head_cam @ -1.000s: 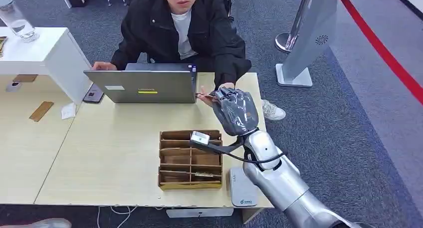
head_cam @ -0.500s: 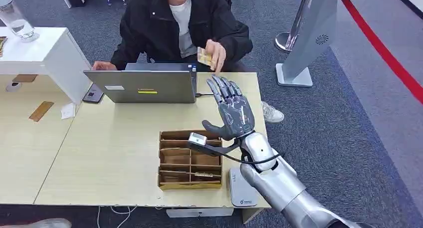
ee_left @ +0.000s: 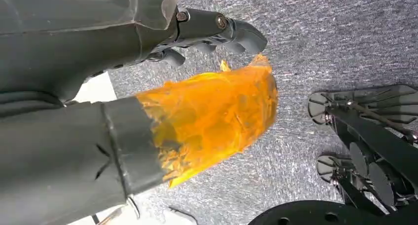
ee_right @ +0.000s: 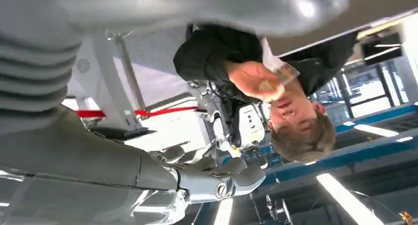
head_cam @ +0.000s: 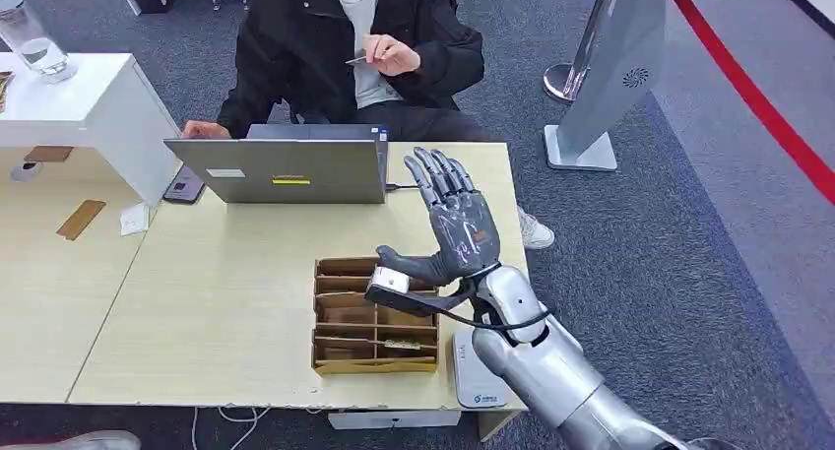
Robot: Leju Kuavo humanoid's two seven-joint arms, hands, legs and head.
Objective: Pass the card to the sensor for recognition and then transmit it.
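The card [head_cam: 360, 60] is a thin pale card pinched in the person's hand [head_cam: 390, 54] in front of their chest, behind the laptop. The right wrist view also shows the card [ee_right: 282, 75] in that hand. My right hand [head_cam: 455, 220] stands raised over the table's right side, palm toward the box, fingers spread and thumb out, holding nothing. The white sensor pad [head_cam: 479, 373] lies on the table's near edge, under my right forearm. My left hand [ee_left: 118, 131] hangs over grey carpet with nothing in it; its thumb is wrapped in orange tape.
A cardboard compartment box [head_cam: 376, 315] sits left of my right wrist. A grey laptop [head_cam: 286, 170] stands open before the seated person [head_cam: 325, 46]. A white side unit [head_cam: 89, 100] with a bottle is at far left, and a white kiosk base [head_cam: 583, 145] stands on the carpet.
The person has taken the card from my right hand and drawn it back to their chest. My right hand has opened and pulled back slightly toward me.
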